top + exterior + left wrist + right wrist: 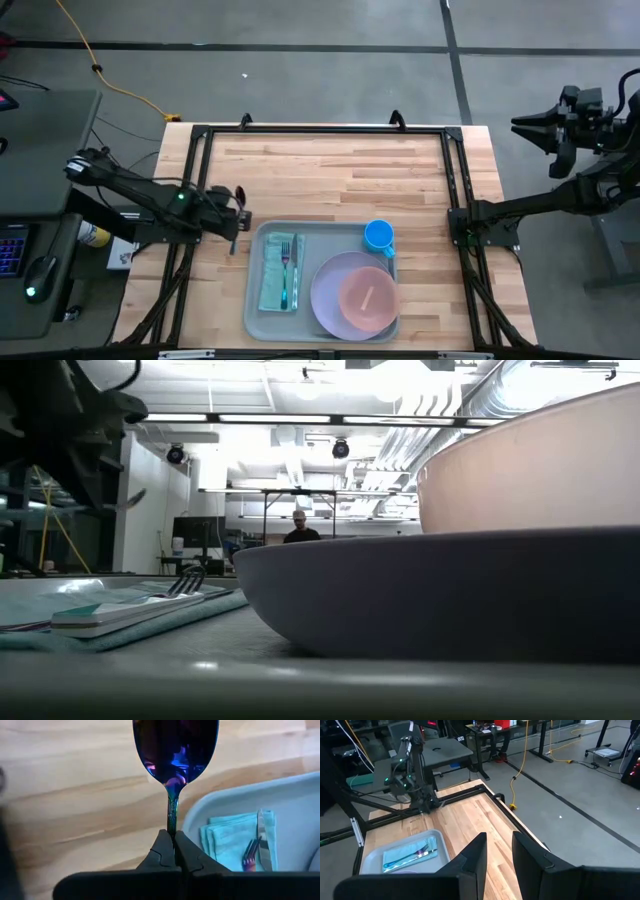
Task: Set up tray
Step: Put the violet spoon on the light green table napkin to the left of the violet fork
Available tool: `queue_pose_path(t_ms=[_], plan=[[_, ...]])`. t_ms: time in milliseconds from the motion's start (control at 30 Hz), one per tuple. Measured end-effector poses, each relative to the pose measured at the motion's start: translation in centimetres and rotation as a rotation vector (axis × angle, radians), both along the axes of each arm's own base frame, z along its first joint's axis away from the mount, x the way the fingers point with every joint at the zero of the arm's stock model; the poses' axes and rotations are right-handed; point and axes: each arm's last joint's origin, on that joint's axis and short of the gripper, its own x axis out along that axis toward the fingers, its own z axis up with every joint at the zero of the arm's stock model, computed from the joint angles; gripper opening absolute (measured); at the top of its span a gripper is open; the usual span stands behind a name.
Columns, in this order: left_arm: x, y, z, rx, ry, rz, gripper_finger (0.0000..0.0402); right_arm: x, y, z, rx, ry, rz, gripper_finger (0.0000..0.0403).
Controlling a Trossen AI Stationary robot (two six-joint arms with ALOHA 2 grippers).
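Observation:
The pale grey-blue tray [255, 315] lies at the table's near middle. On it are a teal folded cloth [272, 280] with a fork [286, 262] and a knife [295, 270], a lavender plate [325, 290] with a pink bowl [367, 297] on it, and a blue cup [379, 236]. My left gripper [233, 218] is just left of the tray's far left corner [235, 805], shut on a dark iridescent spoon [175, 745]. My right gripper [499, 851] is raised beyond the table's right edge, open, with nothing between its fingers. My left gripper pinches the spoon's thin handle [172, 817] between its two fingertips [161, 845], a little way below the spoon's bowl. The fingers slant down from the table's left and lie across the handle. The spoon's bowl points toward the far edge. The end of the handle sticks out on the near side of the fingers.
Bare wood lies left of and beyond the tray. A black frame [320, 130] runs along the table's far edge and sides. In the low view, a person [300, 530] sits in the room far behind the table.

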Motion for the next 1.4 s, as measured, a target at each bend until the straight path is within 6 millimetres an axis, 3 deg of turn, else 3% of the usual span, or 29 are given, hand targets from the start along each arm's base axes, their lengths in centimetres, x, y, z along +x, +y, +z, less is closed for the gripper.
queue_pose_path(t_ms=[533, 933, 1400], plan=[[8.4, -4.4, -1.5, -0.038, 0.145, -0.052, 0.0012, 0.0, 0.0, 0.0, -0.022, 0.008, 0.007, 0.0069], [11.3, -7.2, -1.5, -0.049, 0.160, -0.107, 0.0012, 0.0, 0.1, 0.0, -0.020, 0.010, 0.035, 0.0069], [14.2, -9.3, -3.4, -0.084, 0.228, -0.132, 0.0012, 0.1, 0.2, 0.0, -0.010, 0.009, 0.086, 0.0069]])
